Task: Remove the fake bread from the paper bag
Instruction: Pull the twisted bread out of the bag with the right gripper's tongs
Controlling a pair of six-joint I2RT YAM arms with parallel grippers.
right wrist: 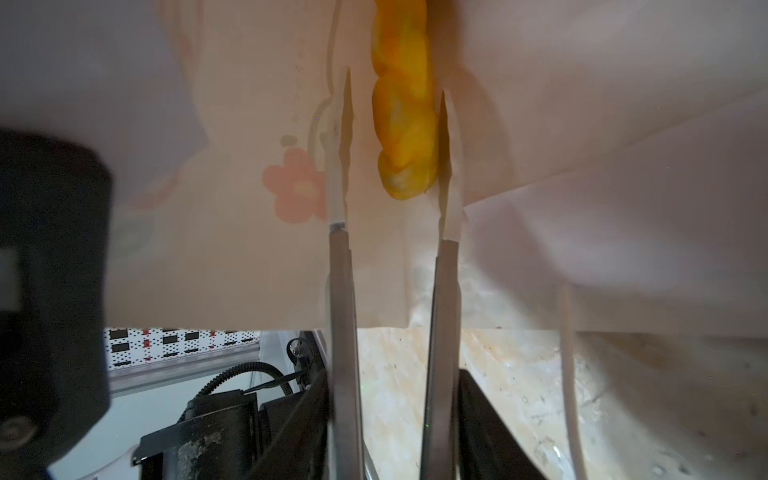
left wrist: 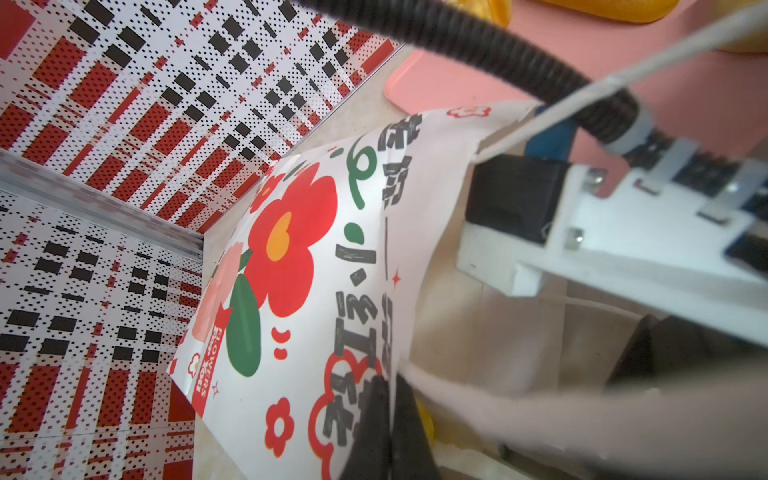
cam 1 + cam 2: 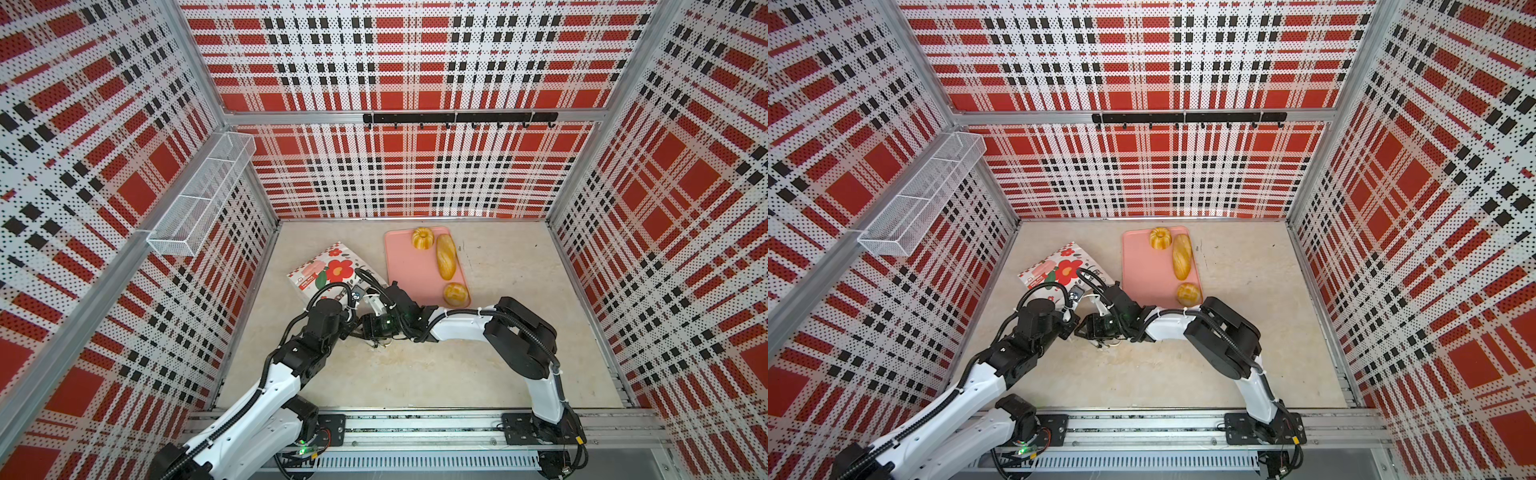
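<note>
The white paper bag lies on its side at the left back of the table, its big red flower facing up. My left gripper is shut on the bag's rim, holding the mouth open. Inside the bag, my right gripper stands open. Its long metal fingers flank a golden braid; one tip touches it and the other stands a little off. On the pink tray lie more fake bread: a fluted ring, a long loaf and a round bun.
The tray sits just right of the bag, near the back wall. A white wire basket hangs on the left wall and a black hook rail on the back wall. Both arms cross low at the bag's mouth. A white cord handle hangs loose.
</note>
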